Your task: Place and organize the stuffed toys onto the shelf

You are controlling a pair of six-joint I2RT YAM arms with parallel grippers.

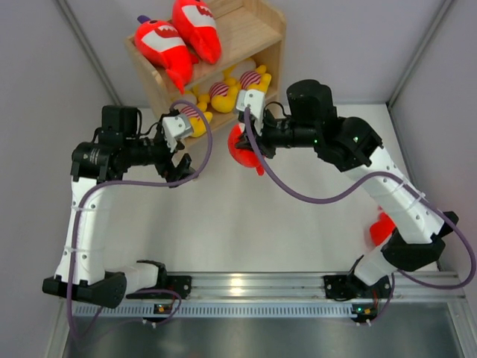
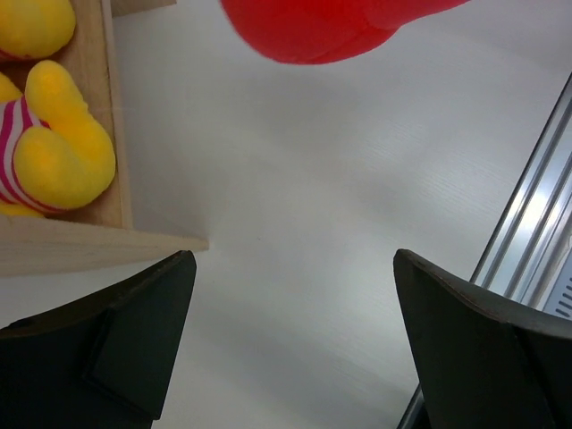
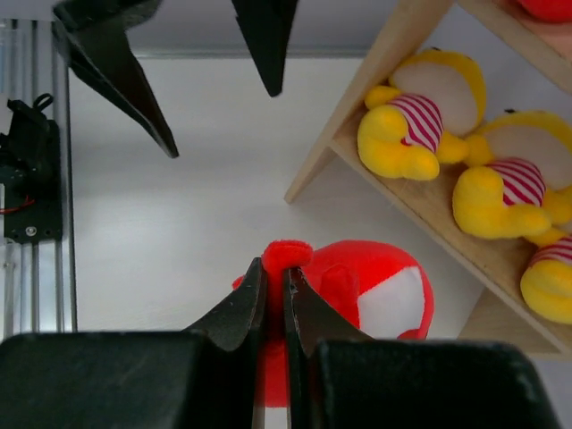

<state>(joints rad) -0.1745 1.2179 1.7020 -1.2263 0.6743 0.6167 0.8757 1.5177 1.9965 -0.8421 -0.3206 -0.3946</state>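
The wooden shelf (image 1: 250, 30) stands at the back. Two red shark plushes (image 1: 160, 45) (image 1: 197, 26) lie on its top tier. Yellow striped plushes (image 1: 223, 91) (image 1: 253, 78) (image 1: 195, 115) sit on the lower tier. My right gripper (image 3: 273, 273) is shut on a fin of a third red shark (image 3: 366, 286), in front of the shelf (image 3: 393, 80). In the top view this shark (image 1: 240, 153) hangs under the right gripper (image 1: 250, 142). My left gripper (image 2: 293, 259) is open with nothing between its fingers, just left of that shark (image 2: 313, 27) and near the shelf's corner (image 2: 89, 241).
Another red shark (image 1: 381, 227) lies on the table at the right, partly hidden behind the right arm. A metal rail (image 1: 253, 283) runs along the near edge. Grey walls close in both sides of the white table (image 1: 246, 224).
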